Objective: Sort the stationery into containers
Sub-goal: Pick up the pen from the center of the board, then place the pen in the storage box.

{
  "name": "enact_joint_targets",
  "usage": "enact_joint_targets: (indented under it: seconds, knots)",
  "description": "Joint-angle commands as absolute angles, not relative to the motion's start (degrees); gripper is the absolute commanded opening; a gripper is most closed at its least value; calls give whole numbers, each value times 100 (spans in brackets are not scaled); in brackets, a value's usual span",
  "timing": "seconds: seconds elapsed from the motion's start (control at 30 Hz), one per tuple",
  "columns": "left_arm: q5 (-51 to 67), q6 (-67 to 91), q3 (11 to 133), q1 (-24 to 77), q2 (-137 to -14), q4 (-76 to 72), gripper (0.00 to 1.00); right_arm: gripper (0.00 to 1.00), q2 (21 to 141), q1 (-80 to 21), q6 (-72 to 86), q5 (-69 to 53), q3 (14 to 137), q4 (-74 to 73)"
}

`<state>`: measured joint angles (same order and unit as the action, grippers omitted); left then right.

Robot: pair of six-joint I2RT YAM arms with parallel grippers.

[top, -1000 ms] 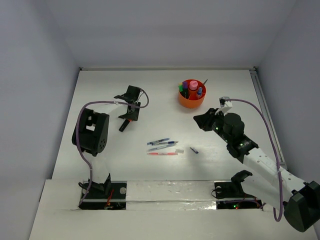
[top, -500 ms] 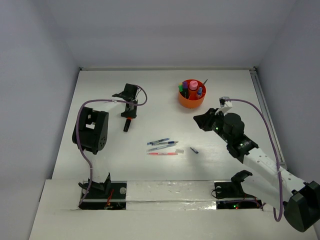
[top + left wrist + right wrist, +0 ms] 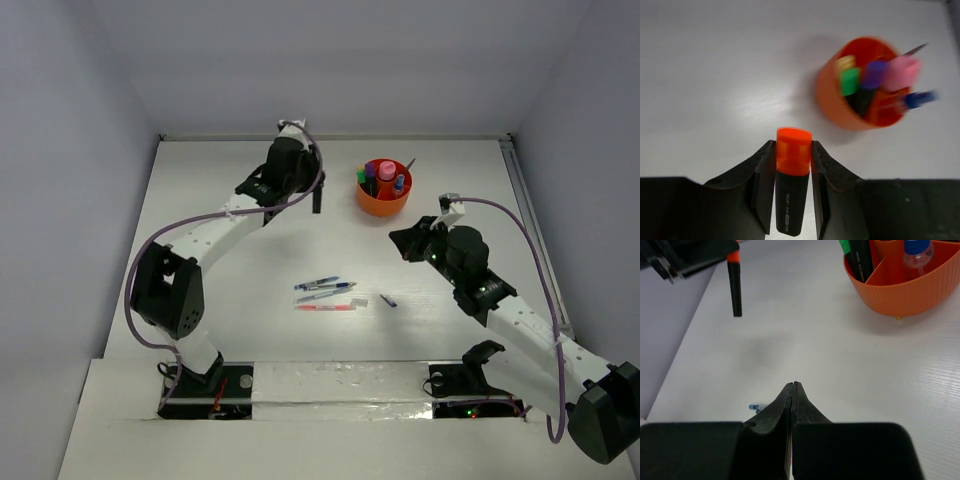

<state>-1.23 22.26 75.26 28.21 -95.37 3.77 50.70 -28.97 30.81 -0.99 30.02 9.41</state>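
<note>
Firmly, the left gripper's fingers (image 3: 761,175) are closed on a stubby highlighter (image 3: 792,185), the pads pressed to either side of its orange cap and the upper black barrel. No slip or tilt between the pads is seen from the left wrist. From the right wrist the highlighter is seen hanging roughly upright, clear of the table (image 3: 220,290), its shadow well below it. The left gripper (image 3: 318,197) is held just left of the orange tub (image 3: 840,107), not yet over it. For a clean drop, it is judged that the barrel should be carried over the rim and lowered into the compartment where the green (image 3: 850,81), purple (image 3: 874,74) and yellow (image 3: 845,63) ended highlighters are stood, and released only once it is inside the wall. A pink tube (image 3: 900,72) and a blue-capped bottle (image 3: 917,99) are crowded alongside and could be knocked. The right gripper (image 3: 792,390) is shut on nothing, low over the table. Blue pens (image 3: 325,288) and a red pen (image 3: 325,307) are left lying mid-table.
</note>
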Motion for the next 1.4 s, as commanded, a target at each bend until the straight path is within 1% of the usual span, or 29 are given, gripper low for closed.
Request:
enact_joint_targets:
  seconds: [0.0, 0.07, 0.1, 0.27, 0.5, 0.53, 0.9, 1.17, 1.37]
  knots:
    - [-517, 2760, 7970, 3409, -9448, -929, 0, 0, 5062, -2953, 3006, 132, 3085, 1151]
    - [-781, 2777, 8016, 3603, -9580, -1316, 0, 0, 5124, -2953, 3006, 141, 3085, 1160]
    - [-869, 2795, 7998, 3717, -9615, -1745, 0, 0, 5133, -2953, 3006, 175, 3085, 1160]
    - [-1422, 2874, 8077, 3893, -10028, -2924, 0, 0, 5115, -2953, 3032, 229, 3041, 1195]
    - [-2424, 2444, 8454, 4219, -10783, -3673, 0, 1, 5141, -2953, 3032, 422, 2971, 1309]
    - [-2591, 2322, 8612, 4271, -11106, -3935, 0, 1, 5194, -2953, 3015, 439, 2962, 1353]
    - [-2865, 1996, 8877, 4438, -11821, -4438, 0, 2, 5274, -2953, 2988, 457, 2927, 1441]
    - [-3533, 1644, 8500, 4597, -11997, -5035, 0, 2, 5229, -2953, 2979, 475, 2900, 1477]
    - [-4086, 1328, 8578, 4868, -12208, -5484, 0, 2, 5229, -2953, 2962, 518, 2883, 1494]
